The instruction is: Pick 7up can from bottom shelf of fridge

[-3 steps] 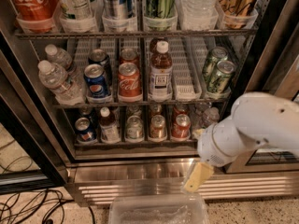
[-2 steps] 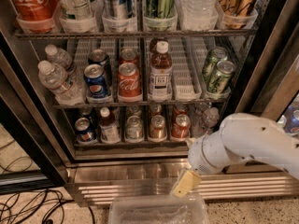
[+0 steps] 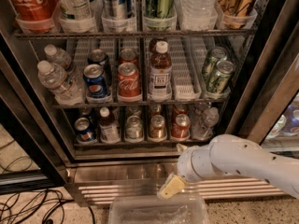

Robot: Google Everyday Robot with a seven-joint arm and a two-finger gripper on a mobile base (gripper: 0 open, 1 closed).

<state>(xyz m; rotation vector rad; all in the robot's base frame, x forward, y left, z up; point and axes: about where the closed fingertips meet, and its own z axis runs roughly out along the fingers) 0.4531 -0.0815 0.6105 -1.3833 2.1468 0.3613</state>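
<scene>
The pincer (image 3: pixel 172 186) hangs low before the fridge's (image 3: pixel 117 172) ribbed steel base, just above a clear tub (image 3: pixel 159 212) on the speckled floor (image 3: pixel 236 213); it is spread fully open. The 7up can (image 3: pixel 134 128) stands 3rd from left on the bottom shelf (image 3: pixel 121 143), between a bottle (image 3: pixel 108 125) and an orange can (image 3: pixel 157 127). Black cables (image 3: pixel 28 205) lie at left.

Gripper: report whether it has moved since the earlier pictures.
Yes. The cream-tipped gripper moved left and slightly lower, judged against the ribbed stainless-steel base.

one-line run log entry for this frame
stage: pre-grasp | gripper: low, in front of fridge base, outside it | 7up can: upright on bottom shelf, third lane from left, untouched
</scene>
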